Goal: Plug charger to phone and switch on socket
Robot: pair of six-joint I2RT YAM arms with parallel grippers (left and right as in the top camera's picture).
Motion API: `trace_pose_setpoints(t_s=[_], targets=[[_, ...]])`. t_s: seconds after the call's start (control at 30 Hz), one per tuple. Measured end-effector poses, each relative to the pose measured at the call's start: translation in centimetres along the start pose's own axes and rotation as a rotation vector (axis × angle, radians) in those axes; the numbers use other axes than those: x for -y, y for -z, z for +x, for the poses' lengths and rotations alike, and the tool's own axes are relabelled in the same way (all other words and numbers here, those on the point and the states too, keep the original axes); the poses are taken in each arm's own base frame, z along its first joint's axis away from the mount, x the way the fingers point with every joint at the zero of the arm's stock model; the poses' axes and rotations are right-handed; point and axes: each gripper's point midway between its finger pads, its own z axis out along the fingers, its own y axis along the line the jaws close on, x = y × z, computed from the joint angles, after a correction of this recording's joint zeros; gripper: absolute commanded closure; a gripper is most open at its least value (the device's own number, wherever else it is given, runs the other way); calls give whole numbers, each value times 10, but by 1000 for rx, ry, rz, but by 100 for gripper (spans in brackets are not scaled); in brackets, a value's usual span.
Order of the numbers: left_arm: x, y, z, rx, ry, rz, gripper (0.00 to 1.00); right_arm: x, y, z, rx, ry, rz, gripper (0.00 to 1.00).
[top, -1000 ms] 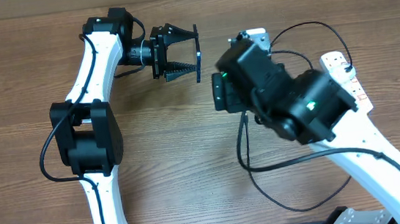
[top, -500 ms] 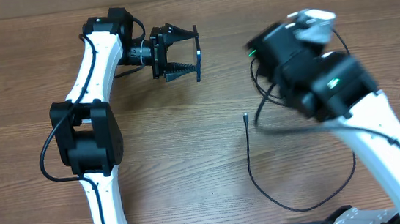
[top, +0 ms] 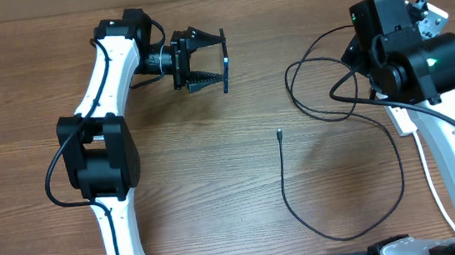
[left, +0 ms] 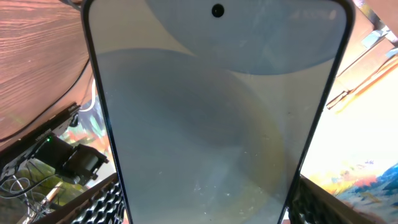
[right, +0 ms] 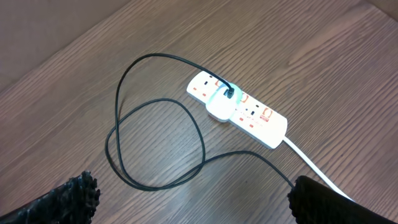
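Wooden table (top: 216,187) holds the looping charger (top: 282,172), its far end apparently in the socket (right: 239,107). The left gripper (top: 207,61) clamps the phone (left: 211,118); the right gripper (right: 196,202) has its fingers wide apart, empty.

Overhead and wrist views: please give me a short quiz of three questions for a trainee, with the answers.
1. True or false: the connector tip of the charger is plugged into the phone.
2. Which tool holds the phone? A) left tool B) right tool C) neither
3. Fill in: the white adapter sits in the white ____.
Key: 1 false; 2 A; 3 power strip.
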Motion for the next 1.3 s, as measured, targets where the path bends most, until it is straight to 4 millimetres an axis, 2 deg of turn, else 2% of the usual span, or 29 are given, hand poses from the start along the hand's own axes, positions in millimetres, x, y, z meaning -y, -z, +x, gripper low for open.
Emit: trace_pose_setpoints(t_s=[1.3], targets=[[0,0,0,0,0,0,28,-2,0,2,-13,-3,-11,0]])
